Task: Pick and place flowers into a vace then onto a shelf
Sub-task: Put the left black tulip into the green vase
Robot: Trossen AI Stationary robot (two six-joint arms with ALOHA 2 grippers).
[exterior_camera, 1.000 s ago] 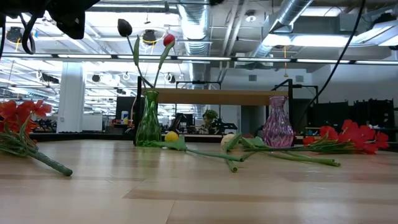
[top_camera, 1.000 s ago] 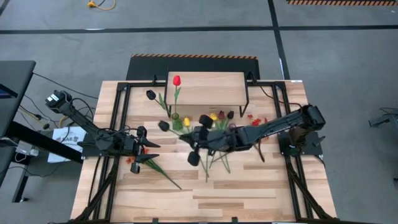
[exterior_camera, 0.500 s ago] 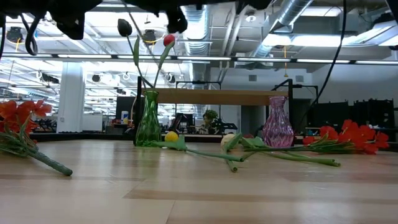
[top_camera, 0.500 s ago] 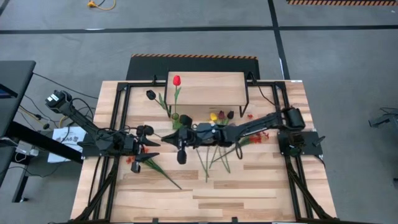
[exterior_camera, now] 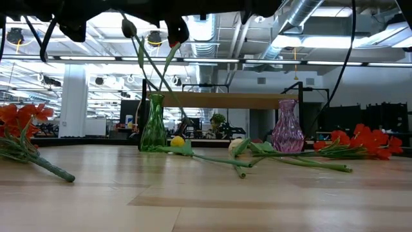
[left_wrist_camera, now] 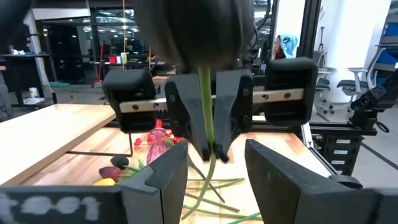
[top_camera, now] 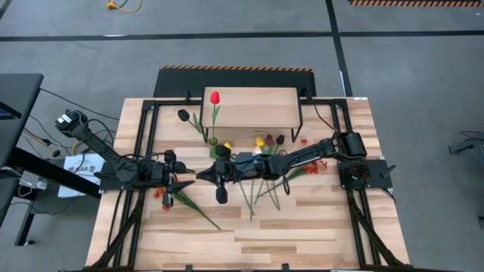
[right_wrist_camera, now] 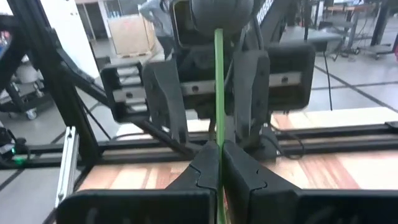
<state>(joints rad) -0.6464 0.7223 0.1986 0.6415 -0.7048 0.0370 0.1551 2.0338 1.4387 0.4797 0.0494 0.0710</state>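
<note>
my r gripper (right_wrist_camera: 219,163) is clamped on a dark tulip's stem (right_wrist_camera: 218,87), bloom above the jaws. my l gripper (left_wrist_camera: 214,171) faces it, jaws parted, stem between them w/o touching.

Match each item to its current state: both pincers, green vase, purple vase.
Items:
1. right pincer
2. left pincer
3. green vase
4. purple vase

States:
A. no flowers in it
B. open, holding nothing
C. holds tulips
D. shut on the stem of a dark tulip

Pairs: 1-D, 2-B, 3-C, 4-A
</note>
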